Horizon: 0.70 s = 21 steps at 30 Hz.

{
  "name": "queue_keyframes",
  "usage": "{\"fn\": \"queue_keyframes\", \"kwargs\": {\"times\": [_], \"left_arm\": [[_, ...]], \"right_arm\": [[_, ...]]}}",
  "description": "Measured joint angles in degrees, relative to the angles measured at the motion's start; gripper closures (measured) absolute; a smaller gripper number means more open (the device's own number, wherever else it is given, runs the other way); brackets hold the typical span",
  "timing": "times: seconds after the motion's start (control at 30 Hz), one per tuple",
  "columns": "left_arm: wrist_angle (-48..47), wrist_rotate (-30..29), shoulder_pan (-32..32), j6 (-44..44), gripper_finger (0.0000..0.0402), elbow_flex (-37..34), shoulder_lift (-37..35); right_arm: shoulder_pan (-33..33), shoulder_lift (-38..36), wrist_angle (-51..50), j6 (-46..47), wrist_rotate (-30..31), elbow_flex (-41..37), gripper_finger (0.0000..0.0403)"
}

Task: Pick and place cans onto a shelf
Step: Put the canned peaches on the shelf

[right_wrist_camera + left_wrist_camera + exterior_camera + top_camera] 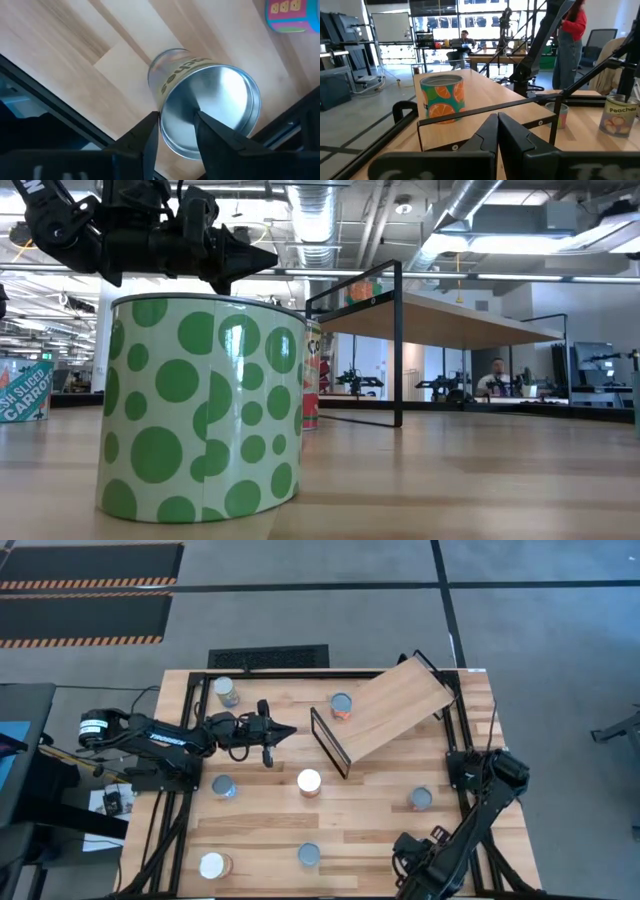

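Note:
The shelf (395, 705) is a tilted light-wood board with a black frame (328, 740) at its left end. An orange-patterned can (442, 97) stands on the board near that end; it also shows in the high view (342, 705). Several more cans stand on the table, among them a white-topped one (309, 781) and a green-dotted one (200, 410). My left gripper (288, 730) is shut and empty, raised, pointing at the frame (485, 107). My right gripper (176, 122) is open at the near right, above a silvery-topped can (210, 110).
Other cans stand at the far left (227, 690), left (223, 786), near left (212, 865) and right (421, 798). A pink-and-blue can (287, 12) stands near the right gripper. A black rail (160, 800) edges the table. People are in the room beyond (567, 45).

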Motion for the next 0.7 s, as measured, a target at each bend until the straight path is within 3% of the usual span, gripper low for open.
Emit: {"fn": "queue_keyframes", "kwargs": {"times": [0.17,0.43,0.7], "left_arm": [[0.0,0.0,0.0,0.0,0.0401,0.0,0.0],[0.1,0.0,0.0,0.0,0.0401,0.0,0.0],[0.1,-0.3,0.0,0.0,0.0401,0.0,0.0]], "right_arm": [[-0.8,0.0,0.1,-3.7,-0.4,0.0,0.0287],[-5.2,-1.5,-0.4,-12.9,0.7,-0.1,0.0391],[-12.5,-8.0,-1.9,-28.1,6.2,5.7,0.0399]]}}
